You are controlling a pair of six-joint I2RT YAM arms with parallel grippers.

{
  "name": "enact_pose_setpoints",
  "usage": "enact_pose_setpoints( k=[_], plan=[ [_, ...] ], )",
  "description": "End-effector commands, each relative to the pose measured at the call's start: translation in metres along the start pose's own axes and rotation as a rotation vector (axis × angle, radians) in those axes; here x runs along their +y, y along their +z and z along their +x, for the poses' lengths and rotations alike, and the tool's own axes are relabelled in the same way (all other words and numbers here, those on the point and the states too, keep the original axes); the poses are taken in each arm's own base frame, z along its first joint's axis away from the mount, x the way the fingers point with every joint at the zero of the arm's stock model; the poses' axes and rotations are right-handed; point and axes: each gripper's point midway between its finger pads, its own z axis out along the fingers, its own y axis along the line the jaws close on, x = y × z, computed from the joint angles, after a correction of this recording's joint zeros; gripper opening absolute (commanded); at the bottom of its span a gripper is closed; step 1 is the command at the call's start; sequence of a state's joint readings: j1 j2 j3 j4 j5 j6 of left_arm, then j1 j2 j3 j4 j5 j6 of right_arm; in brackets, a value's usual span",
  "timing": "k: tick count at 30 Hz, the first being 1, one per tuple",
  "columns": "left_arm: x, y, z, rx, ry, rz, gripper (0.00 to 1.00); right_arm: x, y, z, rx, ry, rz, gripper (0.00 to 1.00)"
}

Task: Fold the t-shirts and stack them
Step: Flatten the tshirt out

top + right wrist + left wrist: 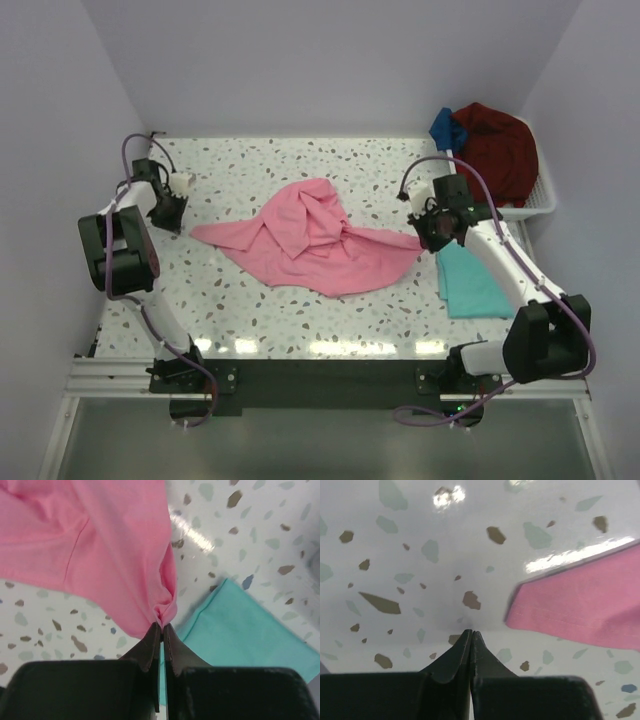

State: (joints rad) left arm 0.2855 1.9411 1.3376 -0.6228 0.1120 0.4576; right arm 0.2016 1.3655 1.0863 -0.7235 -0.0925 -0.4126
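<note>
Pale walls stand around a speckled table (250, 310). From above, the pink t-shirt (310, 240) lies in the middle of it, spread out wide but all crumpled and bunched on top. One thin end sticks out toward 9 o'clock and one toward 3 o'clock.

The left gripper (172, 222) is at 9 o'clock from the pink shirt, just beside that thin end. In its own camera, the left gripper (471, 635) has its two fingers pressed tight together with nothing between them. The pink t-shirt (585, 610) shows a stitched edge there, at 2 o'clock from the tips and not touching them. Bare table (445, 545) fills the rest.

The right gripper (428, 238) is at 3 o'clock, at the other thin end. In its camera, the right gripper (162, 627) is pinching a small bunch of the pink t-shirt (100, 545), and the cloth puckers up at the tips.

The teal t-shirt (470, 285) lies flat and neat at 4 o'clock from the pink one, partly under the right arm. Up close, the teal t-shirt (250, 635) sits at 4 o'clock from the tips.

A white basket (540, 200) sits in the table's 2 o'clock corner. A dark red garment (495, 150) is heaped in it, with a blue garment (443, 125) poking out at its 9 o'clock side.
</note>
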Motion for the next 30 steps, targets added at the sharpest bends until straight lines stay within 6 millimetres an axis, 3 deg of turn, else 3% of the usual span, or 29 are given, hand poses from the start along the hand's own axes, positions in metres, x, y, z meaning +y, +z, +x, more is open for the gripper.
enact_pose_setpoints(
  k=[1, 2, 3, 5, 6, 7, 8, 10, 15, 19, 22, 24, 26, 30],
  plan=[
    [-0.029, -0.025, -0.037, -0.152, 0.046, 0.168, 0.06, 0.03, -0.01, 0.032, 0.056, -0.036, -0.125, 0.0],
    [-0.045, -0.032, -0.044, -0.182, 0.074, 0.213, 0.2, 0.033, -0.01, 0.038, 0.068, -0.045, -0.134, 0.0],
    [-0.06, -0.047, -0.053, -0.236, 0.112, 0.247, 0.28, 0.035, -0.01, 0.042, 0.075, -0.047, -0.137, 0.0],
    [-0.093, -0.051, -0.054, -0.252, 0.185, 0.278, 0.43, 0.042, -0.013, 0.048, 0.082, -0.057, -0.167, 0.0],
    [-0.102, -0.061, -0.056, -0.273, 0.211, 0.262, 0.47, 0.045, -0.014, 0.051, 0.091, -0.055, -0.182, 0.0],
    [-0.115, -0.057, -0.048, -0.254, 0.224, 0.271, 0.5, 0.046, -0.016, 0.05, 0.087, -0.057, -0.192, 0.0],
    [-0.131, -0.057, -0.053, -0.264, 0.262, 0.275, 0.52, 0.051, -0.017, 0.048, 0.082, -0.07, -0.221, 0.0],
    [-0.141, -0.048, -0.044, -0.216, 0.247, 0.266, 0.52, 0.056, -0.022, 0.049, 0.097, -0.082, -0.246, 0.0],
    [-0.141, -0.011, -0.024, -0.09, 0.178, 0.25, 0.48, 0.085, -0.032, 0.06, 0.107, -0.178, -0.407, 0.0],
    [-0.133, 0.0, -0.031, -0.089, 0.172, 0.21, 0.47, 0.115, -0.032, 0.061, 0.134, -0.298, -0.494, 0.0],
    [-0.134, 0.0, -0.037, -0.088, 0.162, 0.227, 0.48, 0.164, -0.029, 0.066, 0.179, -0.473, -0.591, 0.0],
    [-0.135, -0.005, -0.043, -0.112, 0.162, 0.23, 0.5, 0.184, -0.025, 0.068, 0.198, -0.525, -0.633, 0.0],
    [-0.134, -0.004, -0.043, -0.11, 0.157, 0.228, 0.53, 0.218, -0.02, 0.074, 0.227, -0.581, -0.711, 0.0],
    [-0.136, 0.009, -0.039, -0.067, 0.131, 0.242, 0.53, 0.278, -0.01, 0.084, 0.269, -0.746, -0.809, 0.0]
  ],
)
